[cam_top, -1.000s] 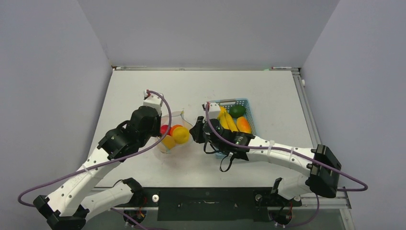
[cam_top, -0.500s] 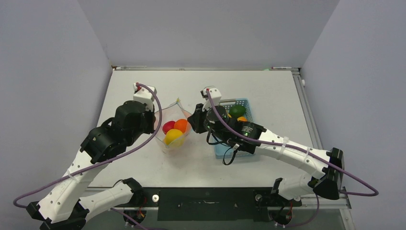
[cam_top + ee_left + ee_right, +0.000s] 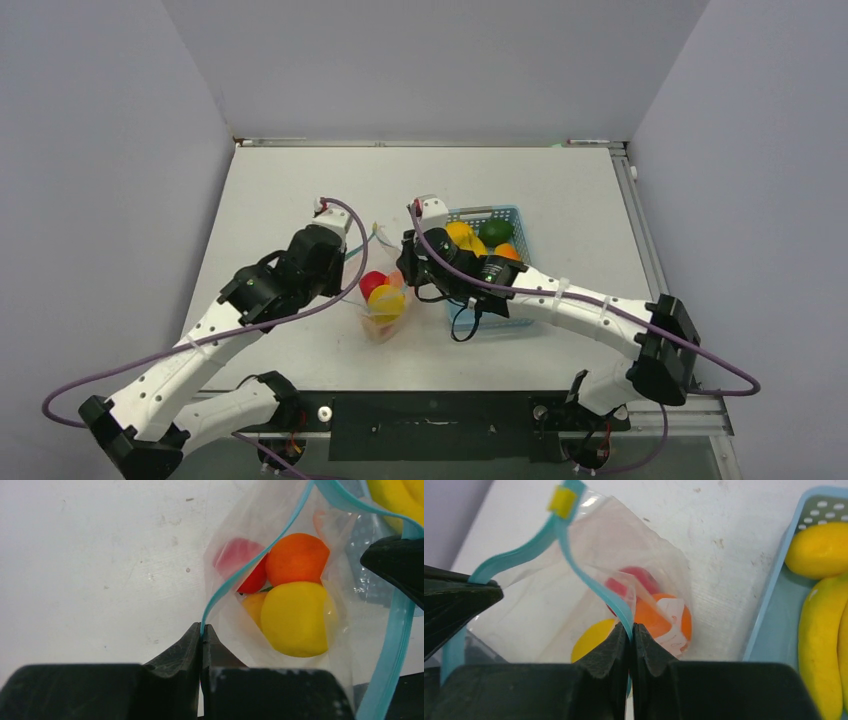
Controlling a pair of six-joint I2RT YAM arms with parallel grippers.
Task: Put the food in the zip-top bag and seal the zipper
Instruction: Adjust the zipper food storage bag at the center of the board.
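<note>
The clear zip-top bag (image 3: 383,300) hangs between my two grippers, its mouth held up. Inside are a red apple (image 3: 247,575), an orange (image 3: 296,559) and a yellow lemon (image 3: 295,618); they also show in the right wrist view, the orange (image 3: 664,620) nearest. My left gripper (image 3: 202,630) is shut on the teal zipper strip (image 3: 250,560) at one side of the mouth. My right gripper (image 3: 630,630) is shut on the zipper strip (image 3: 599,592) at the other side. A yellow slider tab (image 3: 562,500) sits on the strip's end.
The light-blue lattice basket (image 3: 518,222) stands right of the bag, behind my right arm. It holds bananas (image 3: 821,645), a yellow fruit (image 3: 819,550), a green lime (image 3: 495,231) and an orange-yellow mango (image 3: 505,252). Grey walls close in both sides and the back.
The left gripper has moved a little nearer the front. The bag's mouth has narrowed and the bag with its fruit now hangs lower and further right.
</note>
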